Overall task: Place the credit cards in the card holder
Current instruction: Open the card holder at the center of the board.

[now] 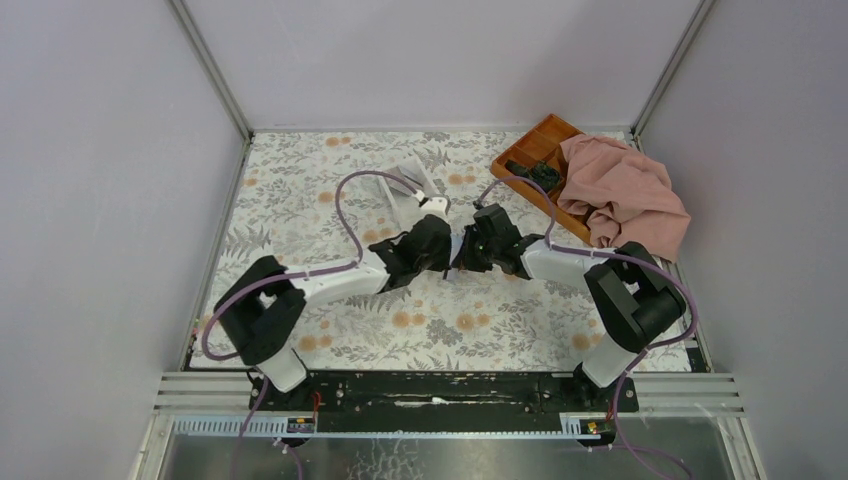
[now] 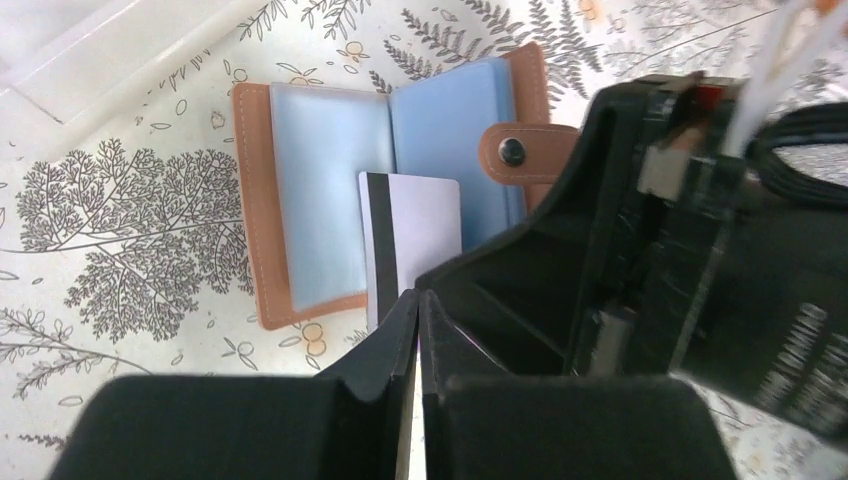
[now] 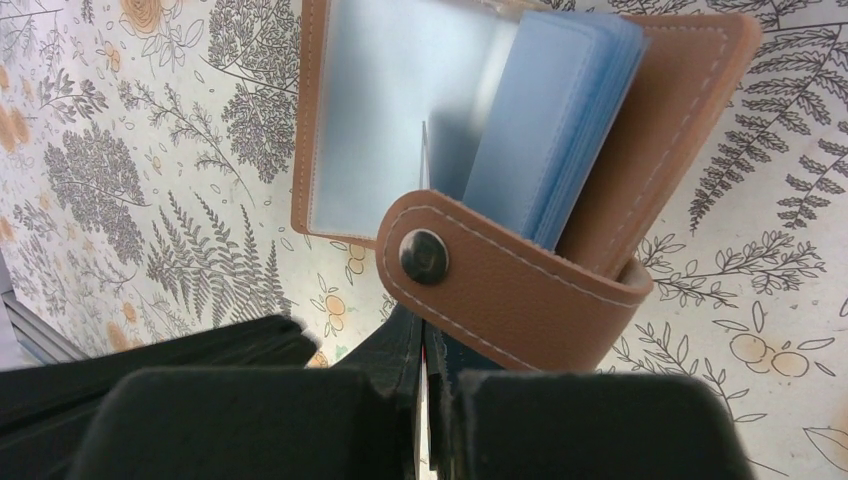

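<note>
right end effector [image 3: 428,345] pinched tight on the credit card [image 2: 420,225], seen edge-on just ahead of it. left end effector [image 2: 415,310] closed to a sliver, can't tell if anything's in it. card holder [image 2: 255,200] lies open directly ahead of both, on the floral worktop [image 1: 300,190]. Plain pale walls [image 1: 440,60] on three sides.

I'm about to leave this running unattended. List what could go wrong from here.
1. The right gripper appears to pinch the credit card just behind the snap strap; pushing on could snag the strap.
2. The card holder lies open and loose on the table, so a push may slide it rather than seat the card.
3. The left gripper, shut, sits very close to the right one; they might collide.
</note>
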You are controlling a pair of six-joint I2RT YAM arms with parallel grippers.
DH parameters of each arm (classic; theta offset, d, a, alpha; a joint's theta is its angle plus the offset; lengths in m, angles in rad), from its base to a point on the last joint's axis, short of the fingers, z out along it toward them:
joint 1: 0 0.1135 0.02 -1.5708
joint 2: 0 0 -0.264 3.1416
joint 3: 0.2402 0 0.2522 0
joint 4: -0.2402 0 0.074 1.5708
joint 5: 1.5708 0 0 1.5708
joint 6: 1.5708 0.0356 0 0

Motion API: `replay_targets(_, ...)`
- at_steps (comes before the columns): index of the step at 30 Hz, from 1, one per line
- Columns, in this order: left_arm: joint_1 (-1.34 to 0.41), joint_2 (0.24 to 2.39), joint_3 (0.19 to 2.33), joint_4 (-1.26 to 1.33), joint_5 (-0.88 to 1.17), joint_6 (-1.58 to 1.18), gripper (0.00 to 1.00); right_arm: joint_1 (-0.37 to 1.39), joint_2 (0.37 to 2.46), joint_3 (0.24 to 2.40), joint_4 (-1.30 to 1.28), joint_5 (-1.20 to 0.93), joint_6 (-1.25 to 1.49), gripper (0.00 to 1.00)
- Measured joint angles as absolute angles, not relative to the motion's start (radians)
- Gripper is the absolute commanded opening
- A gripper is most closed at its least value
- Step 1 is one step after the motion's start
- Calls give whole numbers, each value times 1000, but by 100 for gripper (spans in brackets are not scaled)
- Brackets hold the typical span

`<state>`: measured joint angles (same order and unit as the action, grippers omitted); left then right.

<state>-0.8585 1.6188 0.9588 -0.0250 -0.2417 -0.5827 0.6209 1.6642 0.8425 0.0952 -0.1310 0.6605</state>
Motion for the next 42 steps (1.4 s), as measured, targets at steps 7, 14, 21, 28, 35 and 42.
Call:
replay_targets(7,-858,1745,986,-44,-292,-569,6,621,1667,846,94,-132,661,0)
replay_targets(14,-837,1772,971,-41,-317,-570,5,621,1666,858,81,-131,658,0)
replay_targets(21,-811,1786,968,-38,-321,-570,5,619,1665,871,58,-131,651,0)
replay_targets(28,-784,1795,968,-36,-319,-569,5,603,1665,872,54,-148,651,0)
replay_targets(35,-773,1808,968,-27,-313,-566,5,559,1658,872,50,-179,652,0)
replay_targets(42,-771,1814,969,-12,-311,-564,4,507,1652,882,50,-220,652,0)
